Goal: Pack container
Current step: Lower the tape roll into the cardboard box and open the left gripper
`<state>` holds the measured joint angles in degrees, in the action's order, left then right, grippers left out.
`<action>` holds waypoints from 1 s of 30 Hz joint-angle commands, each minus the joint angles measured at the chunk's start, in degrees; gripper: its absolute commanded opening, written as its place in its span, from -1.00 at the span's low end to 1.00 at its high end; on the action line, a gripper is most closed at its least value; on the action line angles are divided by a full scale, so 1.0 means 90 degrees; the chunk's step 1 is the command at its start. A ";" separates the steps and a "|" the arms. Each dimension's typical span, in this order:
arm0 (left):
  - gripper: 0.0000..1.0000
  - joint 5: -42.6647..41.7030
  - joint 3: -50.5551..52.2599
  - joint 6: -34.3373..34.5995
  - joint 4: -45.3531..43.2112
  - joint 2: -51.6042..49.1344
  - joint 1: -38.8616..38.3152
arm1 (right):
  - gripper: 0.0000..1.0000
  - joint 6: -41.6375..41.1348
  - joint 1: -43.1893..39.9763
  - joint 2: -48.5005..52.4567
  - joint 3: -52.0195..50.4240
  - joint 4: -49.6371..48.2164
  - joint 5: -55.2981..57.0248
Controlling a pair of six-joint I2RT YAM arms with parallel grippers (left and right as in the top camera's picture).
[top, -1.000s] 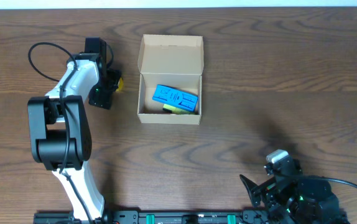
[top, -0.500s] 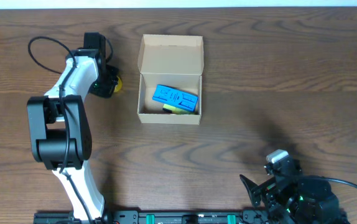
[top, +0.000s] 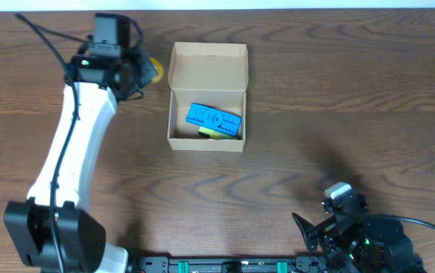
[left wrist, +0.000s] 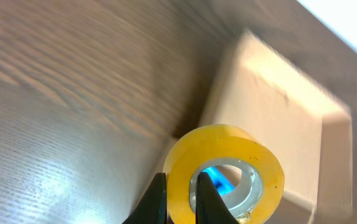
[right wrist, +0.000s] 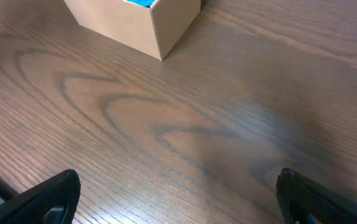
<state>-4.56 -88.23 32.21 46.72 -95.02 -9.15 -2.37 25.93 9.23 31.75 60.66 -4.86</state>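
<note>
The container (top: 208,97) is a tan cardboard box with its flap lid folded back. Inside lie a blue packet (top: 214,119) and a yellow-green item (top: 216,133) under it. My left gripper (top: 140,70) hovers just left of the lid, shut on a yellow tape roll (top: 151,70). In the left wrist view one finger sits inside the tape roll (left wrist: 225,171) and one outside, pinching its wall at my left gripper (left wrist: 181,199), with the container (left wrist: 278,118) beyond. My right gripper (right wrist: 178,193) stands open near the front right, holding nothing.
The right arm's base (top: 361,239) sits at the table's front edge. The container's corner (right wrist: 135,18) shows at the top of the right wrist view. Bare wooden tabletop (top: 316,98) lies right of the box.
My left gripper has shut on the yellow tape roll, lifted it off the table and carried it back and right toward the box lid. The right arm has not moved.
</note>
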 commanded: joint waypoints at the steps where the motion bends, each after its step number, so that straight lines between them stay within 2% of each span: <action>1: -0.89 0.0027 -0.0015 -0.0724 0.0240 -0.0138 -0.0406 | 0.99 -0.0063 -0.0051 -0.0034 -0.0007 0.0012 0.0041; 12: -0.88 0.0270 -0.0012 -0.0721 0.0656 -0.0719 -0.1484 | 0.99 -0.0063 -0.0051 -0.0032 -0.0007 0.0012 0.0041; 24: -0.88 0.0265 -0.0012 -0.0238 0.0442 -0.1899 -0.1707 | 0.98 -0.0063 -0.0051 -0.0034 -0.0007 0.0010 0.0041; 26: -0.62 0.0238 -0.0012 -0.0189 0.0396 -0.1902 -0.1707 | 0.98 -0.0066 -0.0051 -0.0032 -0.0007 0.0010 0.0041; 28: -0.03 0.0236 -0.0012 -0.0192 0.0350 -0.1894 -0.1707 | 0.99 -0.0063 -0.0051 -0.0034 -0.0007 0.0012 0.0041; 29: 0.08 0.0226 -0.0012 -0.0192 0.0323 -0.1892 -0.1707 | 0.99 -0.0063 -0.0051 -0.0032 -0.0007 0.0012 0.0041; 30: 0.11 0.0219 -0.0012 -0.0192 0.0296 -0.1885 -0.1707 | 0.99 -0.0063 -0.0051 -0.0034 -0.0007 0.0012 0.0041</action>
<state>-3.01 -88.12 29.82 49.60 -112.16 -24.49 -2.37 25.93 9.23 31.75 60.66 -4.89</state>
